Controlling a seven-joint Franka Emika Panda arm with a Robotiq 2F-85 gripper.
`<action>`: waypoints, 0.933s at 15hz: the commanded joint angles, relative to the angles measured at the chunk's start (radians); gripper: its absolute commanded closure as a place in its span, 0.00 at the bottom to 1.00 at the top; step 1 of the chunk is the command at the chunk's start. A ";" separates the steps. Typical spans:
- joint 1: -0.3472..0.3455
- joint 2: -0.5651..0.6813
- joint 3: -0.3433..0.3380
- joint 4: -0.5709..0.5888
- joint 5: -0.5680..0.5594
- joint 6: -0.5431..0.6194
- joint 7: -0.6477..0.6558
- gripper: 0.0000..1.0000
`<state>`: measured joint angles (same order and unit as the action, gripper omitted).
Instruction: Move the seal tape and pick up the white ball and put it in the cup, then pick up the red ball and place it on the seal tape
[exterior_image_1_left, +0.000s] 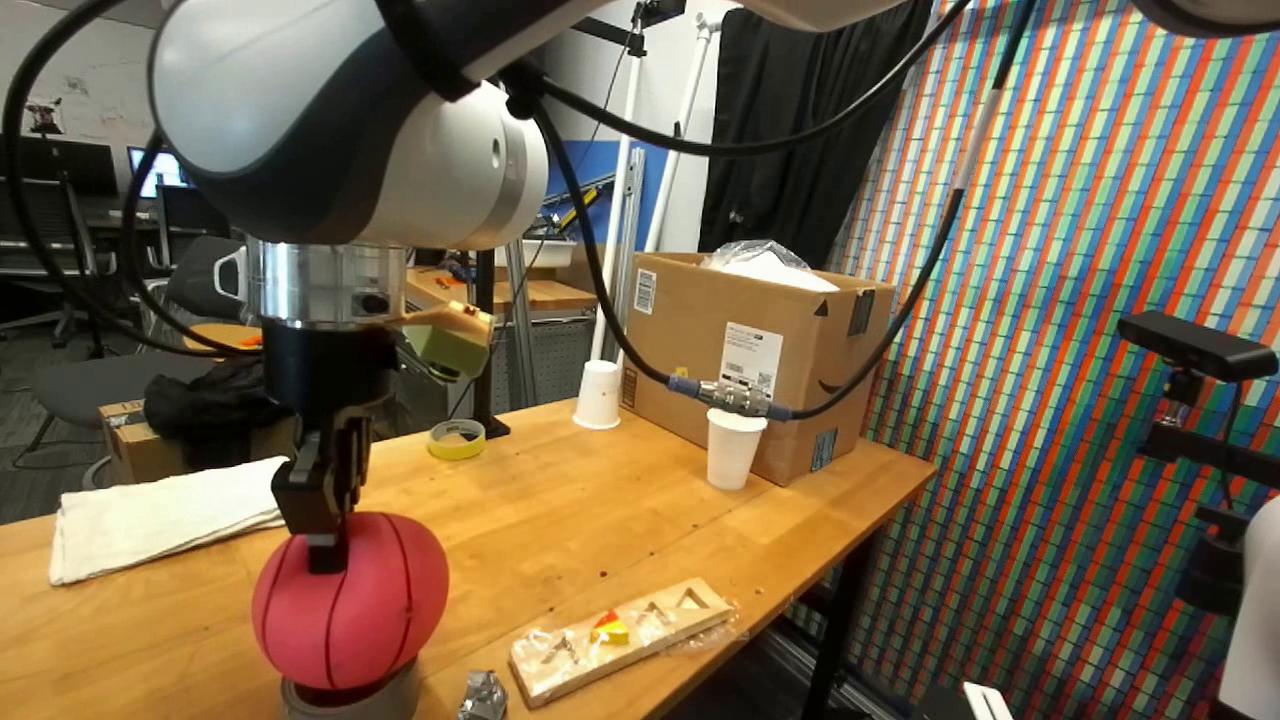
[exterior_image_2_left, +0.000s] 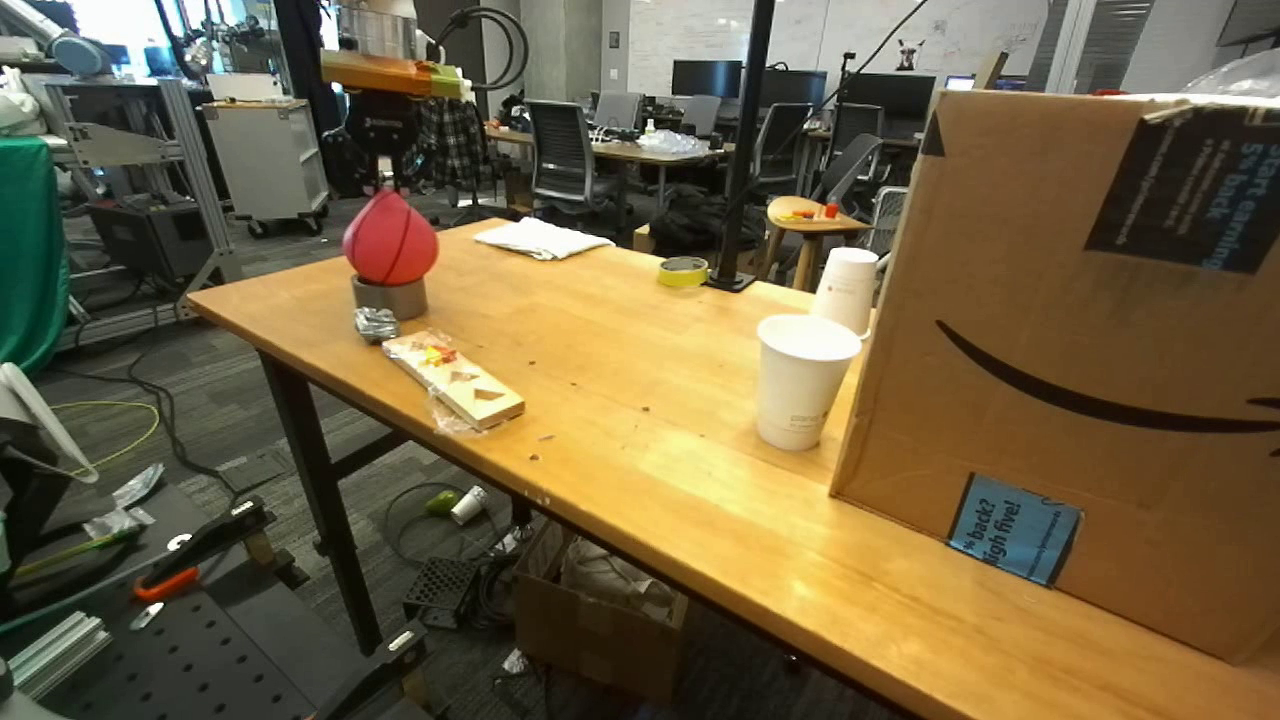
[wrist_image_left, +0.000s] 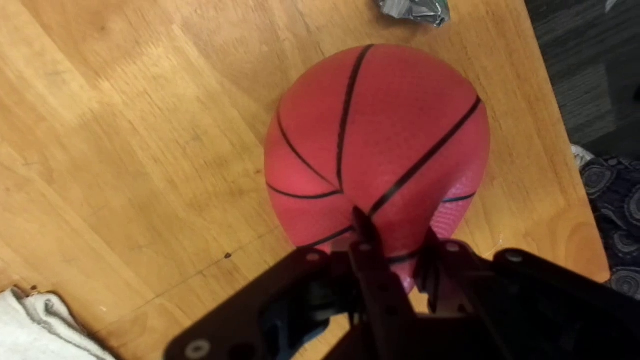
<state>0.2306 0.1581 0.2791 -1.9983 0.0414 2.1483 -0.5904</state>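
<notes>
We had the gripper (wrist_image_left: 396, 230) nearly closed, pinching the ball (exterior_image_1_left: 375, 610) where it sat atop the grey tape (exterior_image_2_left: 399, 299)

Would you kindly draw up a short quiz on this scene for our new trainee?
1. Multiple choice: what is the hand gripping?
A) the folded cloth
B) the red ball
C) the yellow tape roll
2. True or false: both white cups on the table stand mouth down.
3. Fill in the blank: directly beneath the red ball is the grey ____.

Key: 1. B. 2. False; one cup stands mouth up. 3. seal tape.
</notes>
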 joint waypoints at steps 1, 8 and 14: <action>-0.005 -0.005 0.004 -0.015 0.012 0.006 -0.014 0.93; -0.001 -0.011 0.006 -0.022 0.005 -0.002 0.003 0.74; -0.006 -0.030 0.000 -0.039 0.004 -0.002 0.017 0.17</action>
<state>0.2307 0.1527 0.2819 -2.0082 0.0427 2.1473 -0.5836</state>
